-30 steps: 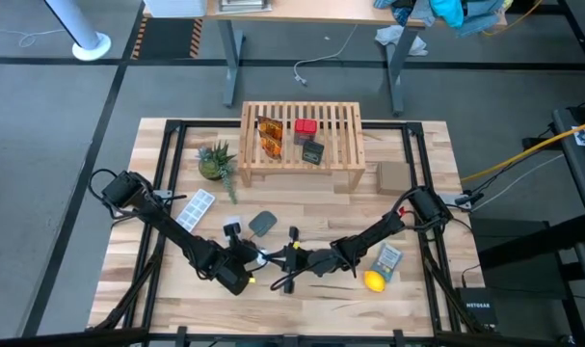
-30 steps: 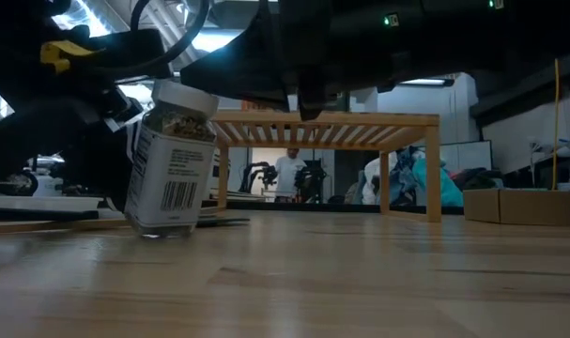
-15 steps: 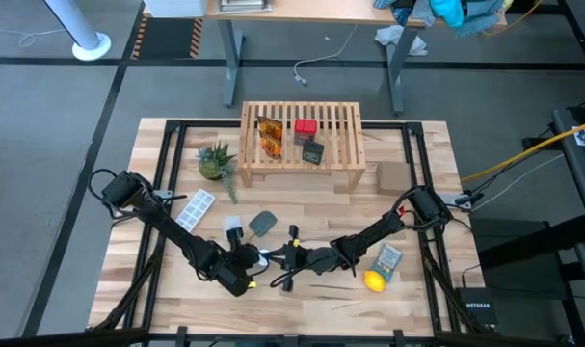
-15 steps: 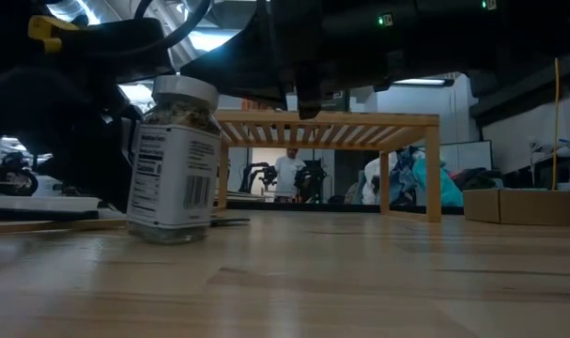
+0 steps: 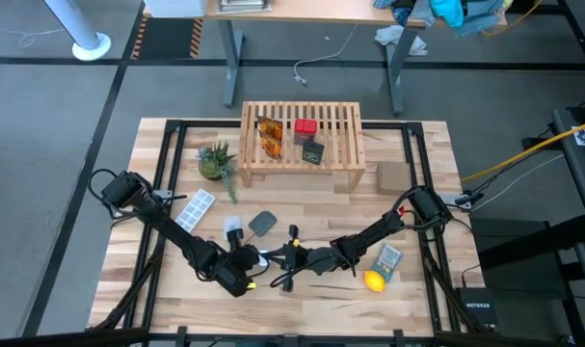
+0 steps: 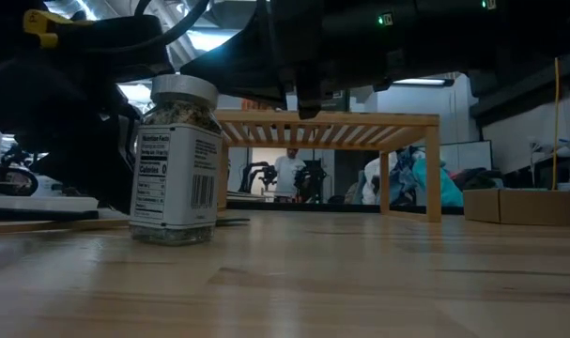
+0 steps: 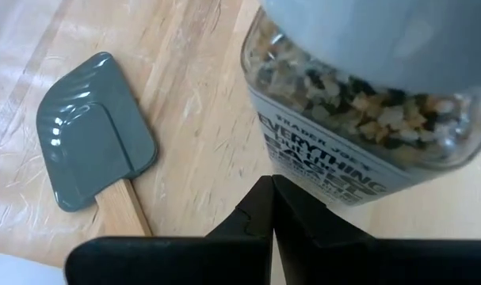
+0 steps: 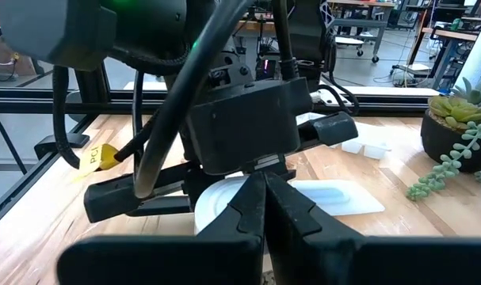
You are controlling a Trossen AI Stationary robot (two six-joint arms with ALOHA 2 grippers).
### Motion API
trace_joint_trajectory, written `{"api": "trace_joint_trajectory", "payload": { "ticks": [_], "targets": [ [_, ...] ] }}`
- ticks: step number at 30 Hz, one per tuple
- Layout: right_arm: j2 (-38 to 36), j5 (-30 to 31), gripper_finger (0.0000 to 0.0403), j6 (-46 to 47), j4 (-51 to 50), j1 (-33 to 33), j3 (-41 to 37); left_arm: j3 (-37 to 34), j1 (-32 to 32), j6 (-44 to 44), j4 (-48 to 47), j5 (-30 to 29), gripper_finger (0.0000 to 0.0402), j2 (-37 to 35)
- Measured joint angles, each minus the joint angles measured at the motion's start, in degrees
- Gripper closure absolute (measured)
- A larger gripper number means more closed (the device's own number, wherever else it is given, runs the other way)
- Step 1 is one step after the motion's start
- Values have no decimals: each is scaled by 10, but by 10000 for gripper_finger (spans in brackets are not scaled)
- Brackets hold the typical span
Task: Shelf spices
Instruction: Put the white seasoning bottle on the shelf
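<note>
You have most of the job done already. On the shelf (image 5: 302,135) sit the two amber packets (image 5: 269,137), the red box (image 5: 305,126) and the black box (image 5: 312,152), all on the slatted top.

What is left is the bottle (image 6: 176,160): it stands upright on the surface, in the near middle, well short of the shelf. In the low view it rests flat on its base with its pale cap up.

Going from the left across the surface: a small potted plant (image 5: 215,161) by the shelf's left leg, a white tray (image 5: 196,208), then the grey spatula (image 7: 93,135) lying just beside the bottle. Your left tool (image 5: 239,257) is right next to the bottle with its fingers pressed together, gripping nothing. Your right tool (image 5: 288,258) faces it from the other side, also fully closed and empty. Farther right lie the lemon (image 5: 374,280) and the grey-blue packet (image 5: 387,258), and a cardboard box (image 5: 394,176) by the shelf's right leg.

I judge you must spread one tool before it can take the bottle. The two arms crowd each other there, and the spatula lies on the way toward the shelf.
</note>
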Motion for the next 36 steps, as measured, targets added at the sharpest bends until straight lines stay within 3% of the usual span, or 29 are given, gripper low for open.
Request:
{"api": "trace_joint_trajectory", "payload": {
  "ticks": [12,19,36],
  "targets": [
    [0,0,395,-20,12,0,-1,0,-8,5,-35,-1,402,-1],
    [0,0,395,-22,19,0,-1,11,-8,-6,-116,-5,401,-29],
    [-26,15,395,-95,33,9,-1,12,-8,8,-119,-10,401,-52]
  ]
}}
